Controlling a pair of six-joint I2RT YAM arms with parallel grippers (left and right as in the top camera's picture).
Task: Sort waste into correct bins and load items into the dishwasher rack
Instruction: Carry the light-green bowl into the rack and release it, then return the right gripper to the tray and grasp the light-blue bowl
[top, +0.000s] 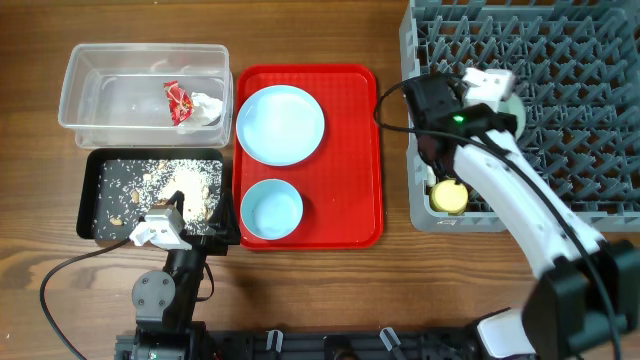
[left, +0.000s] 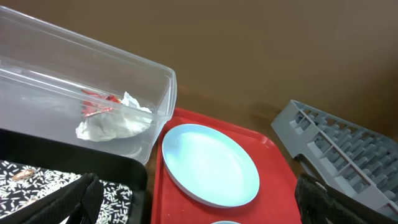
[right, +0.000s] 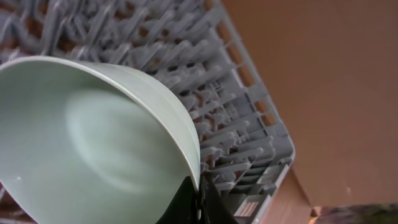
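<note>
Pale green bowl (right: 93, 143) was in the right gripper (right: 199, 198), whose two fingers pinched its rim, one inside and one outside. In the right wrist view the bowl's opening faced the camera and it held nothing. It sat over the left part of the dishwasher rack (top: 560, 50), above the pegs; couldn't tell if it touched them. Yellow cup (top: 449, 196) sat in the rack's near-left corner, near the bowl on its near side, partly under the right arm.

Left of the rack lay the red serving tray (top: 355, 150). It carried the pale blue plate (top: 280, 123) on its far half and the pale blue bowl (top: 271, 210) on its near half. Both were upright, with nothing in them, and apart from each other.

Further left was the clear tub (top: 100, 80), far side, holding the red wrapper (top: 178, 101) with the white paper (top: 207, 108) touching it, toward the tub's right end. On its near side was the black tray (top: 95, 215), with food scraps (top: 185, 185) strewn over its floor and heaped thicker toward the right.

Left gripper (top: 172, 212) hung over the black tray's near right part. Its fingers (left: 74, 199) were spread wide in the left wrist view, with nothing between them.
</note>
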